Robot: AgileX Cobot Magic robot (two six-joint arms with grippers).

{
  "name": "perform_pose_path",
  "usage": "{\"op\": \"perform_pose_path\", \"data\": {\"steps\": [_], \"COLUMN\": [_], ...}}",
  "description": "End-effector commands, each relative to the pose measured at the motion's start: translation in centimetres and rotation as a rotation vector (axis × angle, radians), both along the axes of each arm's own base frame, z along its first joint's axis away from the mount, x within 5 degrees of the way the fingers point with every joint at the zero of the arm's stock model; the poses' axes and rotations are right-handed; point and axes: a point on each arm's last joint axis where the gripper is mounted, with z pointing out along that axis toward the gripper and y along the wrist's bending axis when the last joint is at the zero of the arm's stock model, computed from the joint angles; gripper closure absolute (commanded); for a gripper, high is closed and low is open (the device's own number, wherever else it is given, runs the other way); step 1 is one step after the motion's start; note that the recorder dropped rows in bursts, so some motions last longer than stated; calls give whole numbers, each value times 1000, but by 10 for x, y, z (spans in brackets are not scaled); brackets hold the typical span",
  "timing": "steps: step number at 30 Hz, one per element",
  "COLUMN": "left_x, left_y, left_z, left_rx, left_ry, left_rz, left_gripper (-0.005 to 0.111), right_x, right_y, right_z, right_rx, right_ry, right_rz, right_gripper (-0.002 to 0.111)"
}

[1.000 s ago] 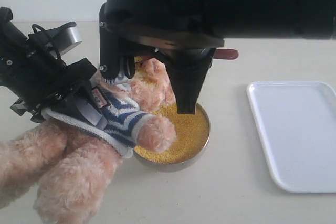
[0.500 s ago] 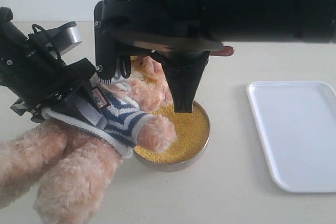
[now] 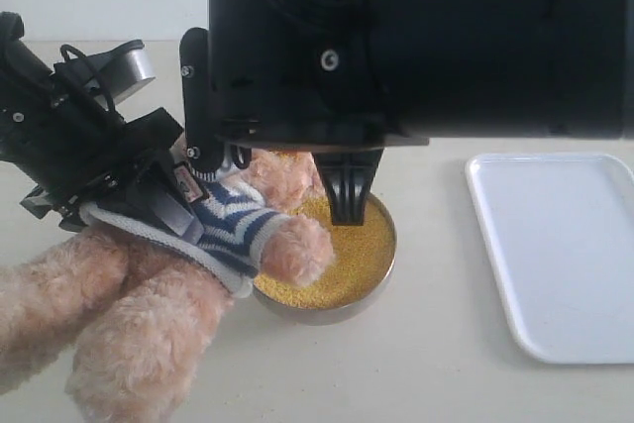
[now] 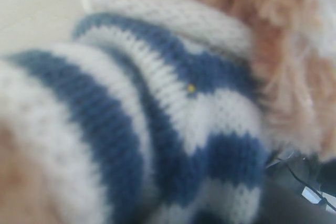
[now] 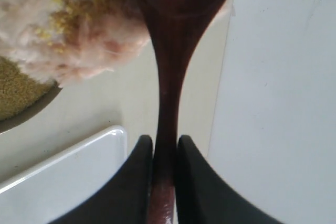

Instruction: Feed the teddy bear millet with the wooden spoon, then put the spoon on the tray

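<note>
The wooden spoon (image 5: 168, 72), pinched by its handle in the right claw (image 5: 164, 145), lies against the face of the teddy bear (image 3: 243, 230); the left claw (image 3: 158, 207) clasps its striped middle.

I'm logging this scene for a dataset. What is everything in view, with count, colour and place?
bear: one, light brown, blue-and-white striped shirt; lying at the left, one arm over the bowl
millet: one heap, golden yellow; in the bowl, some grains on the bear's fur
bowl: one, metal; mid-table, against the bear
spoon: one, dark reddish-brown; its head at the bear's fur
tray: one, white; right of the bowl, bare where visible
table: one, pale beige; under everything
left gripper: one, black; clamped on the bear's torso
right gripper: one, black; above the bowl, shut on the spoon's handle
</note>
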Motion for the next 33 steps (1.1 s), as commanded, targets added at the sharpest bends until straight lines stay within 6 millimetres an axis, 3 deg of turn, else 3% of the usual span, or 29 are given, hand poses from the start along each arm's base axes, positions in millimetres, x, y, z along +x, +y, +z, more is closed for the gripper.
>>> {"op": "perform_pose_path", "data": {"steps": [1,24,33], "left_x": [0,0,0], "left_y": [-3,-3,-3], "left_z": [4,4,4], "left_rx": [-26,-22,-22], "left_ry": [1,0,0], "left_rz": [11,9,9], "left_gripper": [103,103,103], "right_x": [2,0,-4], "right_y": [0,-2,-7], "right_z": [3,2,18], "right_rx": [-1,44,115], "right_ry": [-44,-20,-20], "right_rz": [10,-30,-23], "right_gripper": [109,109,109]}}
